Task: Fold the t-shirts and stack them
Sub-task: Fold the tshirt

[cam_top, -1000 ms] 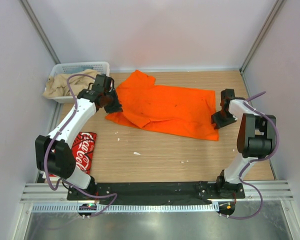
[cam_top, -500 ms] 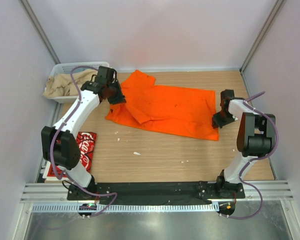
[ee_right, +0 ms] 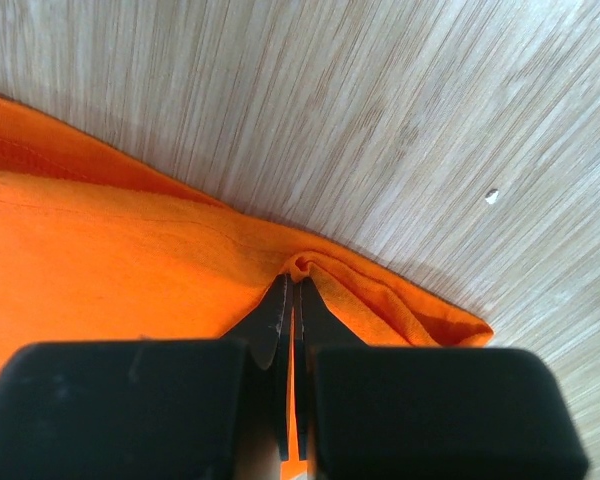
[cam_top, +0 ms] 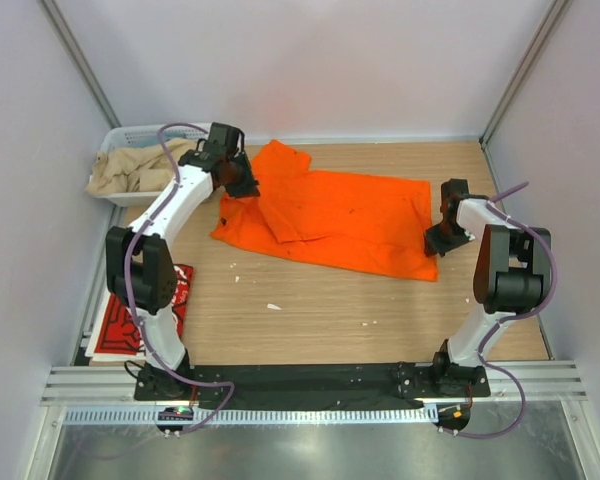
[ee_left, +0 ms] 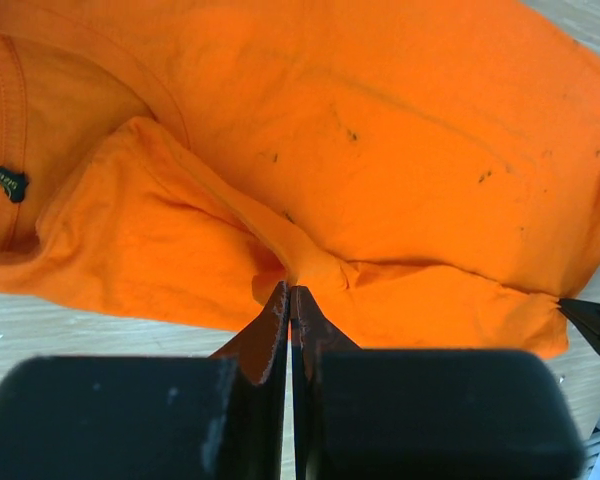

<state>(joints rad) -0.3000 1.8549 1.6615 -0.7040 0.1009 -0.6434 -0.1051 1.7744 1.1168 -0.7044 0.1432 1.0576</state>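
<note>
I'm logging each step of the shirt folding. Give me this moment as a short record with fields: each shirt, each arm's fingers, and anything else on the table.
orange t-shirt: spread across the far middle of the table, left part folded over
red t-shirt: near left edge, partly under the left arm, no gripper on it
left gripper: shut, pinching a fold on the orange shirt's left side
right gripper: shut, pinching its right edge by the near corner
basket: far left corner, beige cloth inside
</note>
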